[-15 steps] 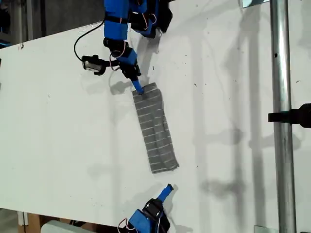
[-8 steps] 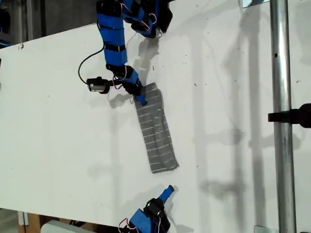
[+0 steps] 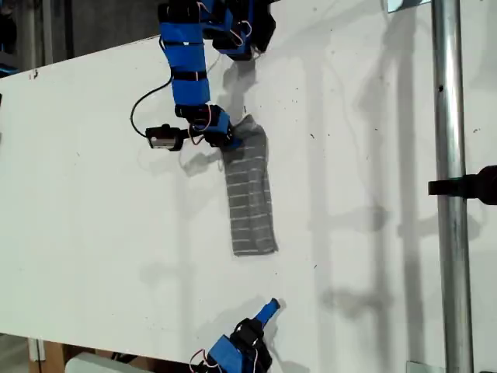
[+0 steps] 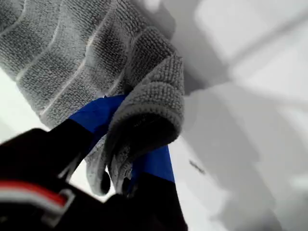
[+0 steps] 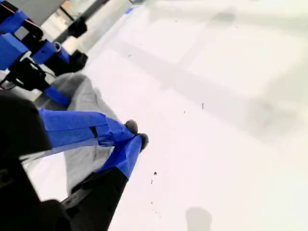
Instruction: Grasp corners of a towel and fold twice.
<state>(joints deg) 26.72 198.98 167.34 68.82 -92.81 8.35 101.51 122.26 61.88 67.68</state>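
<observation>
The towel [image 3: 251, 198] lies as a narrow grey striped strip on the white table [image 3: 93, 202], running from the upper middle of the exterior view down toward the centre. My first gripper [image 3: 232, 141] is at the strip's upper end. In the first wrist view its blue fingers [image 4: 98, 114] are shut on a bunched, curled-over corner [image 4: 156, 98] of the towel [image 4: 67, 53]. My second gripper [image 3: 269, 306] sits near the exterior view's bottom edge, below the strip and apart from it. Its blue fingers [image 5: 126, 153] are shut on nothing, with the towel [image 5: 83, 98] beyond them.
A metal pole [image 3: 448, 155] with a black clamp [image 3: 470, 186] runs down the exterior view's right side. The first arm's base [image 3: 233, 27] stands at the top of that view. The table's edge slants along the upper left.
My first gripper has moved down onto the towel's upper end and closed on its corner. The strip has shifted upward and straightened, and its lower end is farther from my second gripper.
</observation>
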